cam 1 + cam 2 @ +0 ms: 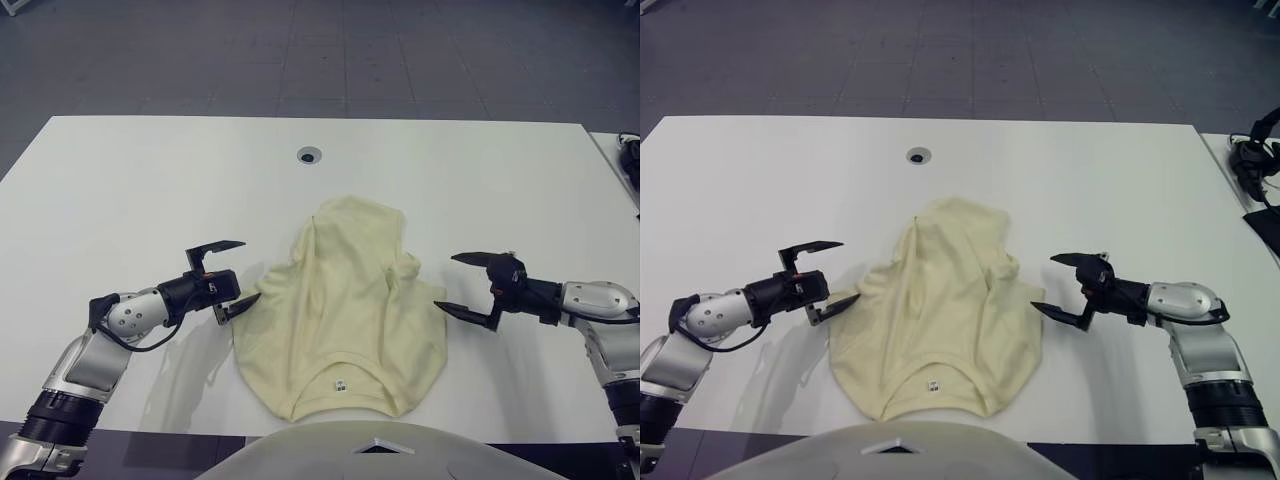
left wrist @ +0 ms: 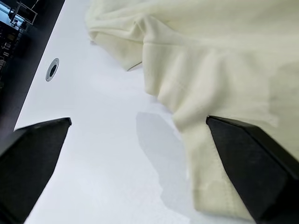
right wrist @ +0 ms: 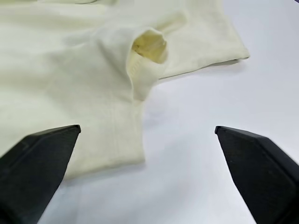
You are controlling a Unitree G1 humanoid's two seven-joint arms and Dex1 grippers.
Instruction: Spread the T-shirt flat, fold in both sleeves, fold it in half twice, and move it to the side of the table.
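- The left claw [image 1: 250, 269] is held just beside the left edge of the T-shirt [image 1: 345, 320], low over the table [image 1: 120, 180]. Its two fingers are spread wide apart and nothing is held between them. The lower fingertip [image 2: 247, 154] lies right at the shirt's hem edge; whether it touches the cloth cannot be told.
- The T-shirt lies bunched in the middle of the table, near the robot's side. The collar and its small label [image 1: 340, 383] are turned toward the robot, and the far end is gathered into a narrow, rumpled peak. A round hole [image 1: 309, 155] in the tabletop is seen well beyond that far end.
- A sleeve opening [image 3: 149, 46] is seen crumpled in on the shirt's right side, not laid out.
- The right claw [image 1: 444, 281] is held just beside the right edge of the shirt, level with its middle. Its fingers are also spread apart and empty.
- The step in hand is judged to be the first one, spreading the shirt flat; no fold has been made.
- For the next move, each side edge would need to be pinched and drawn outward, so that the body and sleeves are laid out smooth.
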